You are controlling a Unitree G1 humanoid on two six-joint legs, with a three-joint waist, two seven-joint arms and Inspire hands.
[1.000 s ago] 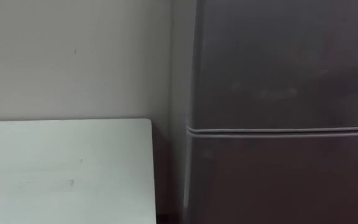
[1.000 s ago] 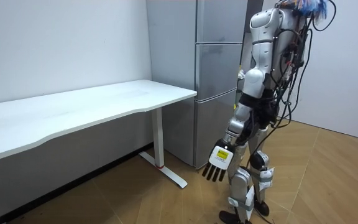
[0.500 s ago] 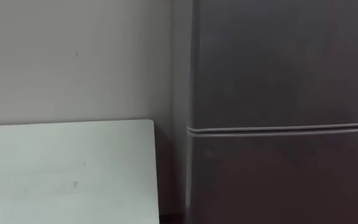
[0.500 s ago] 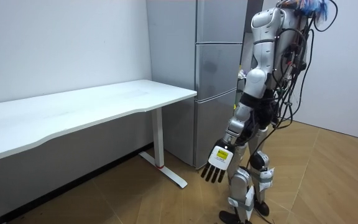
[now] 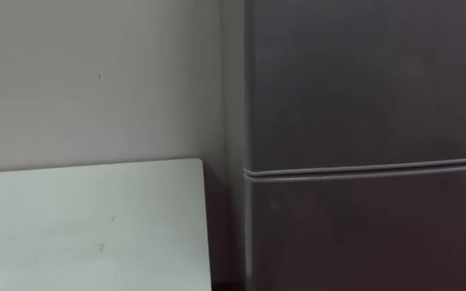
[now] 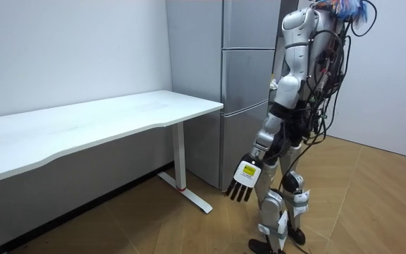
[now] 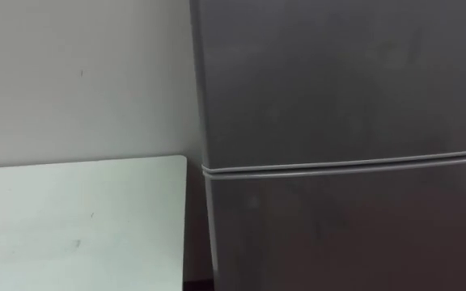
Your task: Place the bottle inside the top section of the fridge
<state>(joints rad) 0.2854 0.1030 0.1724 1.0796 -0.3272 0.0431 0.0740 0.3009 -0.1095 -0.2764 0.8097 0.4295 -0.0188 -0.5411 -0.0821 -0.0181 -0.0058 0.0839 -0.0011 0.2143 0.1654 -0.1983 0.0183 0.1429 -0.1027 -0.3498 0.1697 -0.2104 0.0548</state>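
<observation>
I stand close in front of a tall grey fridge (image 5: pixel 362 89) with its doors closed; a horizontal seam (image 5: pixel 362 170) parts an upper door from the door below it (image 5: pixel 362 234). In the room view the fridge (image 6: pixel 249 77) stands at the end of the white table, and I face it upright. My left hand (image 6: pixel 244 185) hangs low beside my leg, open, fingers straight and pointing down, holding nothing.
A white table (image 5: pixel 87 226) stands to my left against the pale wall (image 5: pixel 95 81), its end edge a narrow gap from the fridge's side. In the room view its white leg (image 6: pixel 182 166) stands on the wooden floor (image 6: pixel 189 233).
My left hand has swung a little toward the fridge, still open. The eye view has shifted slightly, which is the camera's own move.
</observation>
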